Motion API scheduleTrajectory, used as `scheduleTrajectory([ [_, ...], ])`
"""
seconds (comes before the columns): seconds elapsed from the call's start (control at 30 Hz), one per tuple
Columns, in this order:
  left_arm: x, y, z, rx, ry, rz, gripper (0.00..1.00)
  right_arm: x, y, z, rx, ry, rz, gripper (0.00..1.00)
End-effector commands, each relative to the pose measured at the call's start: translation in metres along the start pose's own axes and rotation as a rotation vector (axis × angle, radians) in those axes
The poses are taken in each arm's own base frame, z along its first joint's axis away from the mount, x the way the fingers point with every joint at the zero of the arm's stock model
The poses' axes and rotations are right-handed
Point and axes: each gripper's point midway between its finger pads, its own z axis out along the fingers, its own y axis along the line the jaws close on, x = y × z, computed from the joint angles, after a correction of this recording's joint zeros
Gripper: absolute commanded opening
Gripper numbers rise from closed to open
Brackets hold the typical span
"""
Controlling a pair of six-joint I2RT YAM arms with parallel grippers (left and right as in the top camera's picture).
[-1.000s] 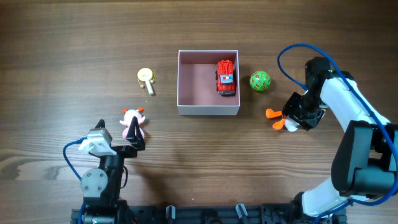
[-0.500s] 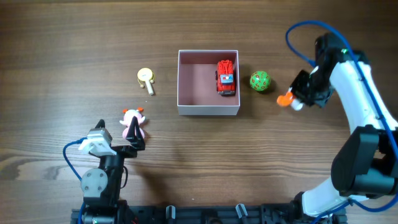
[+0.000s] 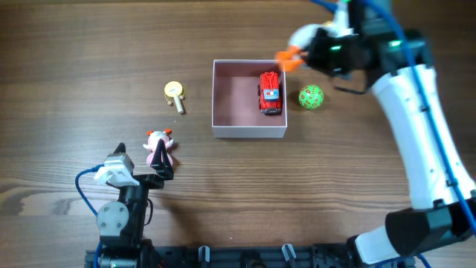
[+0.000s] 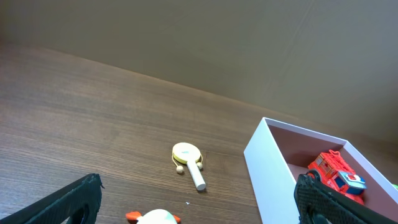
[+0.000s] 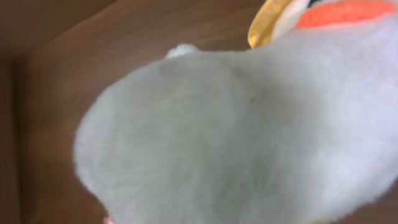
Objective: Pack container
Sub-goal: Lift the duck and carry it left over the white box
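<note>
The container (image 3: 249, 132) sits open near the middle of the worktop (image 3: 74, 59), and the only thing in it is a red toy truck (image 3: 271, 92), lying against its right wall on the pink floor. A green ball (image 3: 311, 97) rests on the wood just beside that wall on the outside. Off to the left lie a yellow rattle (image 3: 175, 93) and, nearer the front edge, a pink and white plush (image 3: 159, 147). The right arm stretches from the front right corner across to the back, its right claw (image 3: 309, 50) clamped on a white plush toy (image 3: 288, 57) with orange parts, held in the air by the container's back right corner. The left claw (image 3: 141, 158) stays low at the front left, jaws wide apart and holding nothing, just in front of the pink plush.
</note>
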Motion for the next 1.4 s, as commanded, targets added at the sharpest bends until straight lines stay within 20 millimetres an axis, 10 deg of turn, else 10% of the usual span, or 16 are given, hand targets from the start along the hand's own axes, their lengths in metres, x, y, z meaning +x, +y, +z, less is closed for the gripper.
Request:
scheduleTrajectory([
  [0.0, 0.0, 0.002, 0.0, -0.008, -0.004, -0.005, 1.0, 0.021, 0.032, 0.016, 0.01, 0.02, -0.075, 0.24],
  [0.27, 0.0, 0.002, 0.0, -0.008, -0.004, -0.005, 1.0, 0.079, 0.068, 0.092, 0.027, 0.183, -0.19, 0.24],
  [0.57, 0.0, 0.002, 0.0, -0.008, -0.004, -0.005, 1.0, 0.126, 0.06, 0.152, 0.099, 0.333, -0.244, 0.25],
  [1.37, 0.0, 0.002, 0.0, -0.008, -0.004, -0.005, 1.0, 0.133, 0.039, 0.153, 0.13, 0.395, -0.5, 0.38],
])
